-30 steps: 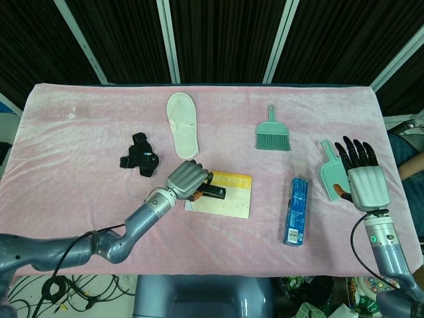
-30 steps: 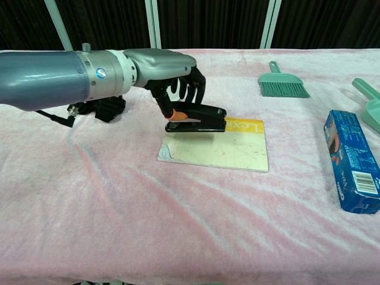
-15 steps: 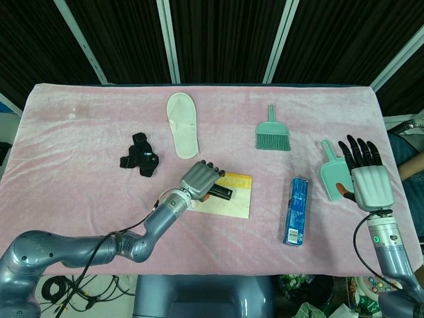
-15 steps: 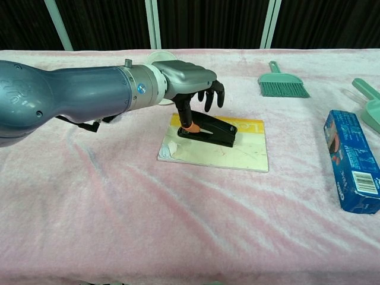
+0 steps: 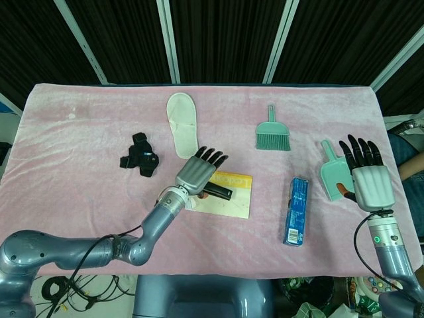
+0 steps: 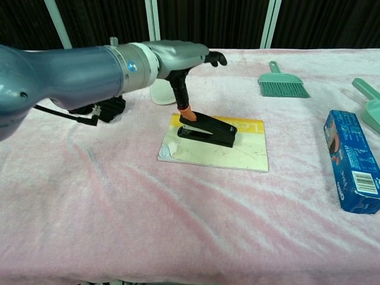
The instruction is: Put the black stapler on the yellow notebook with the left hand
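The black stapler (image 6: 208, 130) lies flat on the yellow notebook (image 6: 237, 151), near its top-left part, on the pink cloth. My left hand (image 6: 178, 56) hovers just above it with its fingers stretched out; only the orange-tipped thumb reaches down and touches the stapler's front end. In the head view the left hand (image 5: 197, 173) covers only one end of the stapler (image 5: 220, 193), and the notebook (image 5: 233, 197) shows to its right. My right hand (image 5: 370, 180) is raised at the table's right edge, fingers spread, holding nothing.
A white slipper (image 5: 182, 124) and a black strap bundle (image 5: 140, 156) lie behind and left of the left hand. A green brush (image 6: 282, 83), a green dustpan (image 5: 329, 172) and a blue box (image 6: 353, 160) lie to the right.
The left hand carried the stapler onto the notebook, set it down and let go. Its fingers have straightened and lifted; the stapler now lies flat. The right hand barely moved.
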{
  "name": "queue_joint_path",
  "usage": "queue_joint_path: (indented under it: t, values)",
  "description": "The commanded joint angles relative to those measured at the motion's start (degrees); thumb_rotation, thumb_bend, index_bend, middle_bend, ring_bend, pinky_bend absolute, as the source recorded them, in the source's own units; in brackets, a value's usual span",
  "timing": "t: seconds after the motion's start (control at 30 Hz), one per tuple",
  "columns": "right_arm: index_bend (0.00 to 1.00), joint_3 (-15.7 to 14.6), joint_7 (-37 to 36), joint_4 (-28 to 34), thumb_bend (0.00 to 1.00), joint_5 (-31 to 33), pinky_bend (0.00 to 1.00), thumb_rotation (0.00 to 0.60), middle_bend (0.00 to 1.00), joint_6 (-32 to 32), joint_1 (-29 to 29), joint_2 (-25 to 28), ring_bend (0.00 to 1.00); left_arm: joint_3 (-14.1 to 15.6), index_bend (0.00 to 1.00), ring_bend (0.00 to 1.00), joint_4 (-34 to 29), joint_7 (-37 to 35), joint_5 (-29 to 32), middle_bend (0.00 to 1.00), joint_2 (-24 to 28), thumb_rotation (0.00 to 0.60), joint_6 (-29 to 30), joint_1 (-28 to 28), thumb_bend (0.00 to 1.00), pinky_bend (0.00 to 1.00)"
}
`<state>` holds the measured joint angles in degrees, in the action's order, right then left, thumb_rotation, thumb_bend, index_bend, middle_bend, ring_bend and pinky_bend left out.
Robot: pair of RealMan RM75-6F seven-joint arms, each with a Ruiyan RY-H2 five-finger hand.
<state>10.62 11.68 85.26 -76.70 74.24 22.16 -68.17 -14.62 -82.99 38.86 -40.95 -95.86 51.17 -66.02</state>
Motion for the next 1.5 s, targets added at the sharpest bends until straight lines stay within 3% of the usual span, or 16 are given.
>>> queue_joint_path:
  t: [0.03, 0.23, 0.4, 0.6, 0.77, 1.0, 1.13, 1.5]
  values:
    - [0.04, 0.04, 0.06, 0.0, 0.1, 0.32, 0.07, 0.6, 0.0, -0.18, -0.02, 0.02, 0.0, 0.54, 0.05, 0.0, -3.21, 0.42, -1.93, 0.06, 4.66, 0.6, 2.64, 1.88, 0.03, 0.01]
    - [0.04, -0.08, -0.27, -0.57, 0.1, 1.87, 0.07, 0.6, 0.0, -1.58, -0.27, 0.51, 0.0, 3.5, 0.06, 0.0, -13.93, -2.45, -11.34, 0.06, 17.76, 0.6, 9.52, 8.97, 0.03, 0.01]
    - [0.03, -1.63, -2.36, -2.5, 0.1, 1.18, 0.07, 0.6, 0.0, -4.04, -0.63, 2.78, 0.0, 9.43, 0.06, 0.0, -20.03, -8.22, -22.84, 0.06, 27.2, 0.6, 17.75, 18.06, 0.03, 0.01]
    - [0.03, -3.19, -8.14, -2.27, 0.11, 1.89, 0.07, 0.6, 0.0, -4.93, -3.37, 6.09, 0.0, 16.46, 0.07, 0.0, -22.13, -14.94, -29.62, 0.06, 34.08, 0.6, 26.21, 28.47, 0.03, 0.0]
    - [0.02, -4.98, -12.78, -3.07, 0.11, -0.7, 0.07, 0.6, 0.0, -0.16, -7.17, 5.8, 0.0, 21.35, 0.07, 0.0, -19.49, -21.27, -35.06, 0.06, 35.85, 0.6, 33.75, 36.96, 0.03, 0.0]
    - [0.02, -7.77, -14.3, -4.71, 0.11, -2.25, 0.07, 0.6, 0.0, 6.74, -13.08, 2.05, 0.0, 24.53, 0.08, 0.0, -13.71, -34.91, -38.32, 0.06, 34.89, 0.6, 42.45, 47.5, 0.03, 0.0]
    - [0.02, -9.03, -14.68, -7.44, 0.11, -4.08, 0.07, 0.6, 0.0, 10.26, -15.63, -0.69, 0.0, 24.64, 0.09, 0.0, -9.45, -39.51, -37.24, 0.05, 33.15, 0.6, 41.48, 50.71, 0.04, 0.0]
    - [0.02, -9.15, -13.88, -8.08, 0.11, -6.64, 0.07, 0.6, 0.0, 12.4, -16.5, -1.2, 0.0, 22.08, 0.1, 0.0, -7.75, -37.88, -38.01, 0.05, 32.16, 0.6, 40.64, 52.13, 0.04, 0.0]
